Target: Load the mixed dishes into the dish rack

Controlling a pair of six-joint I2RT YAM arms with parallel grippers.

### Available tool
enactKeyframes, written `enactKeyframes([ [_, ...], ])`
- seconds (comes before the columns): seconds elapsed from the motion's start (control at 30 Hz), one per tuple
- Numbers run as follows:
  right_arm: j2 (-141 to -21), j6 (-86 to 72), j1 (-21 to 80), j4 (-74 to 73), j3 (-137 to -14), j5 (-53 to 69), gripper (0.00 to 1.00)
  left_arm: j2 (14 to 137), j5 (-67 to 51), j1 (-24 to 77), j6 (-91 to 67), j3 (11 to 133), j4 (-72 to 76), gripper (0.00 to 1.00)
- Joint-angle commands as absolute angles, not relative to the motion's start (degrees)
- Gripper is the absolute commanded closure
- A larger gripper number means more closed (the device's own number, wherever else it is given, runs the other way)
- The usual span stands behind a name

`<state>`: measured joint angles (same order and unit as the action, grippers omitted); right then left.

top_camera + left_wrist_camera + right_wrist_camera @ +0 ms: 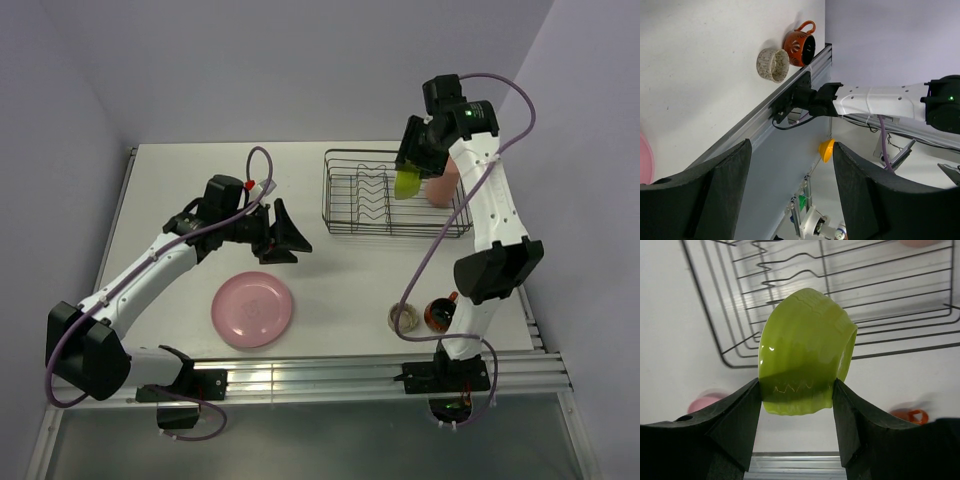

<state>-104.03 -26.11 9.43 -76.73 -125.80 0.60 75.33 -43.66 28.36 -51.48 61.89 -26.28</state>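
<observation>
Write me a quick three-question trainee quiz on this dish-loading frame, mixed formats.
1. True or false: the right gripper is shut on the yellow-green bowl, holding it over the dish rack.
2. The pink plate is: A) standing in the dish rack; B) lying flat on the table; C) stacked on the yellow-green bowl.
3. Short answer: which two dishes stand side by side near the right arm's base?

Key: 1 true. 2 B. 3 the speckled cup and the dark red mug.
</observation>
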Motion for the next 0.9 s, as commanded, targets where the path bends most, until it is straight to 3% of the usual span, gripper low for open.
enactKeyframes([
  [0.0,-106.6,-23.6,9.1,-80.9,-128.7,-7.3,1.00,73.8,-43.9,28.1,-49.7,61.8,-25.0,0.28],
  [0.43,-118.0,-23.6,8.6,-81.2,-136.4,-16.9,1.00,74.2,-44.2,28.2,-49.7,60.6,-24.6,0.28],
  [0.7,-119.2,-24.3,8.6,-77.3,-128.7,-22.5,1.00,73.8,-43.5,28.1,-50.2,59.9,-24.9,0.28],
  [0.87,-122.6,-23.8,8.5,-76.3,-131.3,-22.9,1.00,73.8,-43.2,28.1,-50.2,59.3,-25.2,0.28],
])
